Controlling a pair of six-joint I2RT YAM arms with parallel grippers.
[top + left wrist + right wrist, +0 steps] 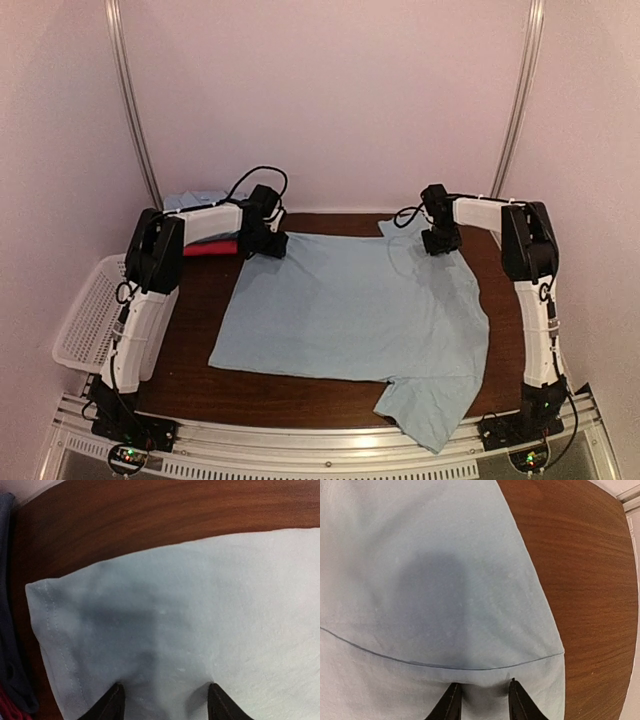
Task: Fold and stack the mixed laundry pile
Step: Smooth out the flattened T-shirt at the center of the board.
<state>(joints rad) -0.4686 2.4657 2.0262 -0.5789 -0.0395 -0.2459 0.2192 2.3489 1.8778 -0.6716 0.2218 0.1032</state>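
Observation:
A large plain light blue shirt lies spread flat on the brown table, one sleeve draping over the near edge. My left gripper is down on the shirt's far left corner. In the left wrist view its fingertips press into the shirt wide apart, so the left gripper is open. My right gripper rests on the far right part by a seam. Its own view shows the right gripper open, narrower, with the shirt puckering between the tips. More light blue laundry lies behind the left arm.
A red cloth lies under the left arm, next to the shirt's far left corner. A white perforated basket stands on the table's left side. Pale walls close in the back and both sides. Bare wood runs right of the shirt.

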